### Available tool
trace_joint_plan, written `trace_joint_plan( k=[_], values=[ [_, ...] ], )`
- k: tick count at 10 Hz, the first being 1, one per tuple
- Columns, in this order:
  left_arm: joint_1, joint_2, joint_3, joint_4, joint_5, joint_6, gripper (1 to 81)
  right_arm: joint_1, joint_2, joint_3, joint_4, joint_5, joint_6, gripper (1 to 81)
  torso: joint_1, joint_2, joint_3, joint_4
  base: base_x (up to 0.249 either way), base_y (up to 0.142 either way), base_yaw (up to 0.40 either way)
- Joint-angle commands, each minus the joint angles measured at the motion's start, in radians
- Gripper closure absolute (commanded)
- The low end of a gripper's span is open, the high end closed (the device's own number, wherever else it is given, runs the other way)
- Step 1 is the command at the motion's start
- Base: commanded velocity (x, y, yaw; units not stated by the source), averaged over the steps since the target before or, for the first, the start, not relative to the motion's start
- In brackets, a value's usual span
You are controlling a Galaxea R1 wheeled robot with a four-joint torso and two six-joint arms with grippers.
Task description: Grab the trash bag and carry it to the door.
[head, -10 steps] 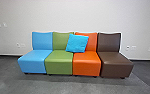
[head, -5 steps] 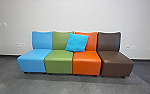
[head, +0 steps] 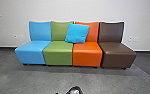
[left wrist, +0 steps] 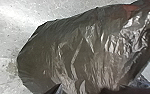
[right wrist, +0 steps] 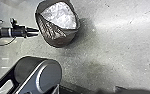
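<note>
Grey floor (right wrist: 116, 47) beneath; trash bag (right wrist: 58, 43) apparently open-mouthed, whitish inside.

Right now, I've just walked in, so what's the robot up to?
It's at work on a dark trash bag with something whitish in its mouth. Its left gripper is right at the bag's edge; whether it has hold of it, I can't tell. Ahead, against the wall, stands a row of four coloured seats with a blue cushion.

four seats (head: 58, 58); one cushion (head: 77, 33); one trash bag (right wrist: 59, 42)
</note>
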Motion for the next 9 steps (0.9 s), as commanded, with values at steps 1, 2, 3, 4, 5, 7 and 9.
trace_joint_plan(
  k=[1,2,3,4,5,7,9],
  values=[
    [-0.209,-0.008,0.0,-0.015,0.121,-0.03,1.0,0.082,-0.047,0.027,0.009,-0.034,0.001,1.0,0.064,-0.099,-0.093,0.0,0.0,0.0,0.0],
    [-0.214,-0.002,-0.007,-0.012,0.127,-0.03,1.0,0.081,-0.042,0.024,0.007,-0.034,0.001,1.0,0.082,-0.129,-0.121,0.0,0.0,0.0,0.0],
    [-0.214,0.015,-0.028,-0.007,0.128,-0.03,1.0,0.081,-0.036,0.019,0.007,-0.035,0.001,1.0,0.108,-0.169,-0.16,0.0,0.0,0.0,0.0],
    [-0.208,0.039,-0.058,0.006,0.128,-0.03,1.0,0.087,-0.029,0.018,0.012,-0.049,0.001,1.0,0.132,-0.192,-0.195,0.0,0.0,0.0,0.0],
    [-0.187,0.068,-0.085,0.02,0.128,-0.03,1.0,0.091,-0.019,0.018,0.013,-0.065,0.001,1.0,0.152,-0.192,-0.17,0.0,0.0,0.0,0.0],
    [-0.151,0.127,-0.147,0.046,0.119,-0.03,1.0,0.098,-0.004,0.01,0.015,-0.078,0.003,1.0,0.166,-0.192,-0.163,0.0,0.0,0.0,0.0],
    [-0.133,0.171,-0.224,0.045,0.116,-0.03,1.0,0.098,-0.002,0.01,0.015,-0.088,0.005,1.0,0.149,-0.165,-0.17,0.0,0.0,0.0,0.0]
  ],
)
